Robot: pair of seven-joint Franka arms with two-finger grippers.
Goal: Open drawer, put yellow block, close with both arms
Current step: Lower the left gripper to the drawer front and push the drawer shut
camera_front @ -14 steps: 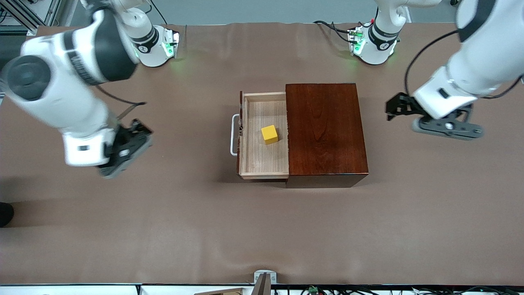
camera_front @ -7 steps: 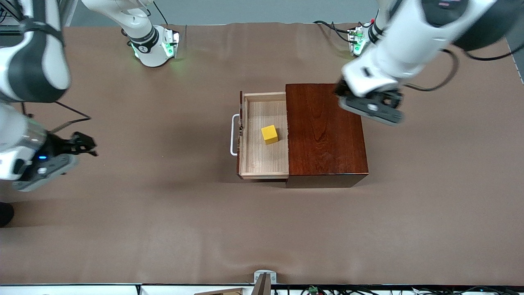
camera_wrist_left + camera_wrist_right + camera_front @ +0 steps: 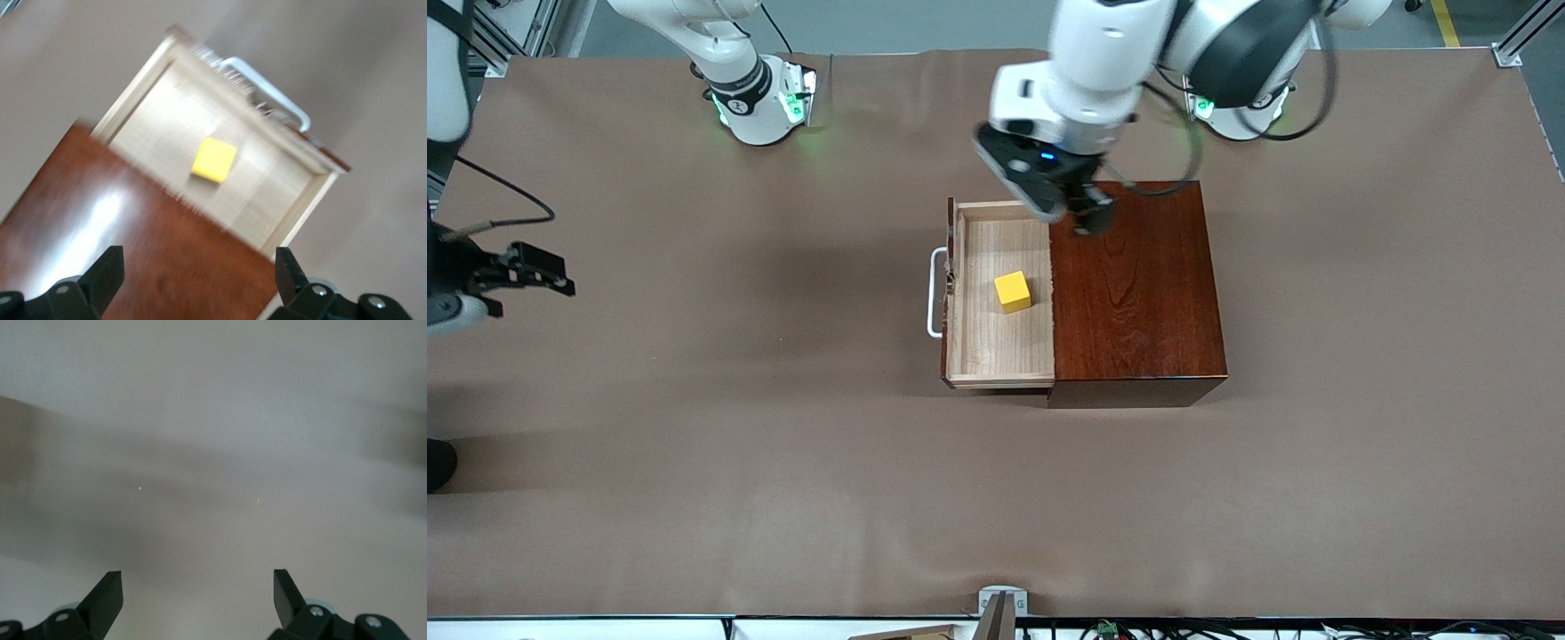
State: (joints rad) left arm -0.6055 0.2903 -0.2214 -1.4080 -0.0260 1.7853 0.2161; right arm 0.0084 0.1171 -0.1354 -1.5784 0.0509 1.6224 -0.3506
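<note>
A small plain yellow cube [image 3: 1013, 291] sits on the floor of the pale light-wood drawer tray [image 3: 985, 356], roughly mid-tray and clear of all four walls, as the drawer stands pulled well out of its glossy dark reddish-brown wooden box [image 3: 1134, 293] toward the right arm's end of the brown-covered desk [image 3: 996, 498]. With the block delivered, only the closing step appears to remain. The drawer's white U-shaped handle [image 3: 935, 293] faces the right arm's end of the desk, untouched.

The left arm's black two-finger end effector [image 3: 1085, 213] hangs over the box top, at the corner where the dark lid meets the open tray. Its fingers [image 3: 107, 270] are spread wide with nothing between them, as the left wrist view shows, framing the cube [image 3: 214, 160] and handle [image 3: 267, 90] below. The arm is still moving fast across the box, toward the handle side of the drawer.

The right arm's black end effector [image 3: 534, 268] is up over bare desk at its own end, well apart from the drawer. Its fingers [image 3: 105, 593] are likewise parted and empty, with only blank surface under its wrist camera. It would need to come in toward the handle side to help shut the drawer.
</note>
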